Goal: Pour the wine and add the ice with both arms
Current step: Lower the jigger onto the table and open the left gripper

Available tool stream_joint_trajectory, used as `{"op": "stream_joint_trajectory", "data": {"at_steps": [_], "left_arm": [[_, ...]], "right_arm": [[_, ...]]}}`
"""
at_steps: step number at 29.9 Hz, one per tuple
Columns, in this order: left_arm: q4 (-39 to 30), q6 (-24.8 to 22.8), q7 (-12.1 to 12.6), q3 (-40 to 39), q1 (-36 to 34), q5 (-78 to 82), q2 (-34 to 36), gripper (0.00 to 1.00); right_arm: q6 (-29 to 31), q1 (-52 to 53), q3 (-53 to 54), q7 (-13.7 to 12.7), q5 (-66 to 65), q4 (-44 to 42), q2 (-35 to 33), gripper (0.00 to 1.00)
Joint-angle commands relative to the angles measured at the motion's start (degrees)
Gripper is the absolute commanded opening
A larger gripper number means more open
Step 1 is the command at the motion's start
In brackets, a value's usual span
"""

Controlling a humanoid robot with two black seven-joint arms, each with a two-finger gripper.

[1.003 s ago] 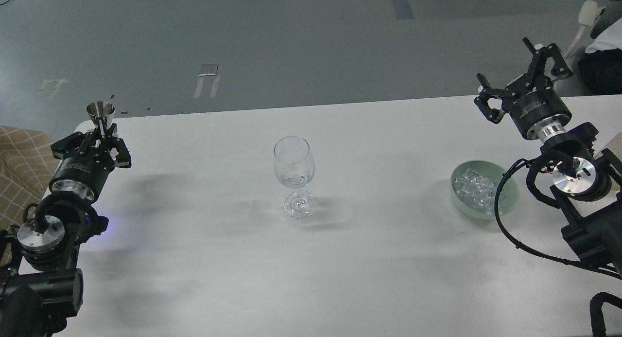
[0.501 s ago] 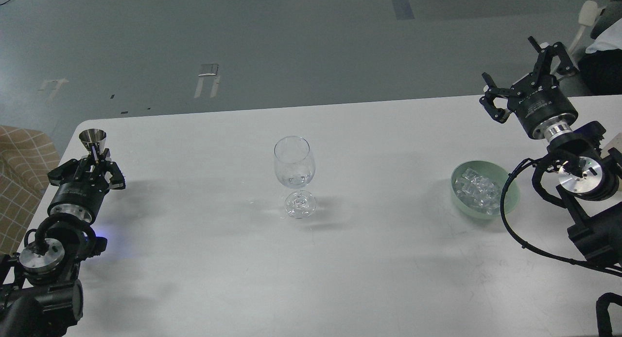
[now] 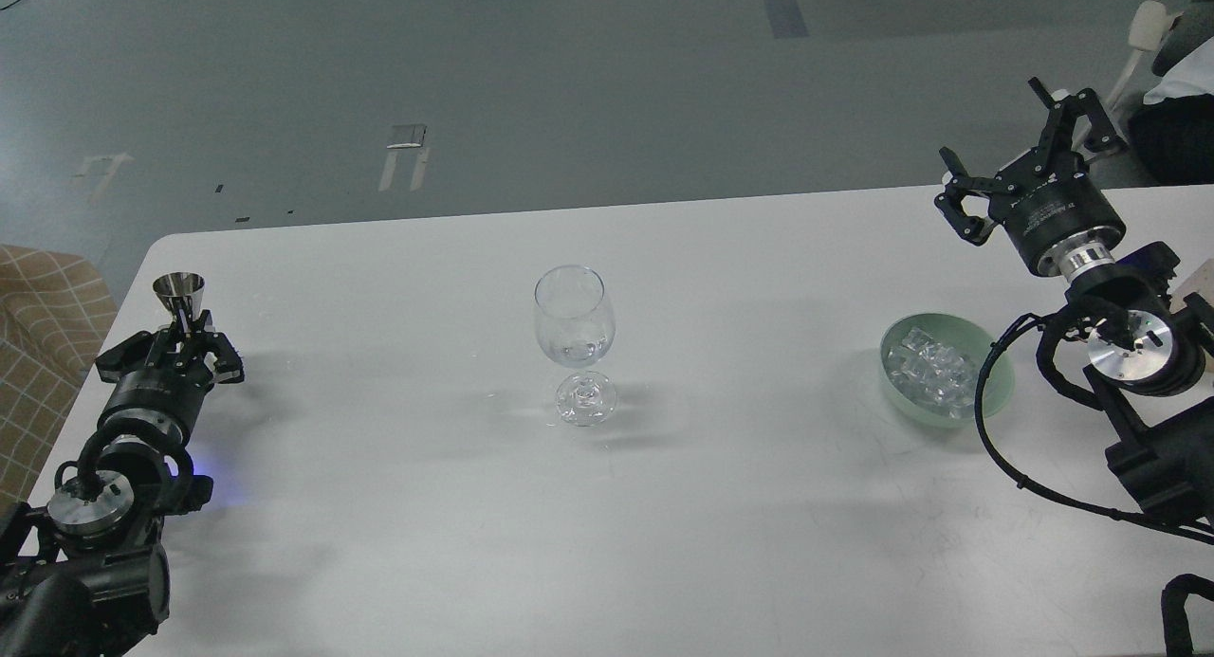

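A clear wine glass stands upright at the middle of the white table; a little clear wine sits at the bottom of its bowl. A pale green bowl at the right holds several clear ice cubes. My left gripper at the table's left edge is shut on the stem of a small upright steel jigger. My right gripper is open and empty, raised over the table's far right edge, behind the bowl.
Grey floor with tape marks lies beyond the table's far edge. A tan checked cushion is at the left. A black cable loops from my right arm beside the bowl. A chair and dark items stand at the far right.
My left gripper has lowered and drawn back toward the table's left edge with the jigger. My right gripper has shifted slightly to the right, still open.
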Motion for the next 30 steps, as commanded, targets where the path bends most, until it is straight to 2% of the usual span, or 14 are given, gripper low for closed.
{"op": "stream_joint_trajectory", "data": {"at_steps": [1,7,30], "left_arm": [[0.01,0.04,0.23,0.52,0.17,-0.02,-0.09,0.11],[0.01,1.0,0.23,0.61,0.17,0.06,-0.01,0.12],[-0.08,-0.49,0.41,0.0,0.96,-0.02,-1.5,0.29]], "right_arm": [[0.01,-0.02,0.07,-0.01,0.01,-0.01,-0.05,1.0],[0.01,-0.02,-0.02,-0.01,0.01,-0.36,-0.05,1.0],[0.1,-0.02,-0.02,0.08,0.01,-1.33,0.74,1.0]]}}
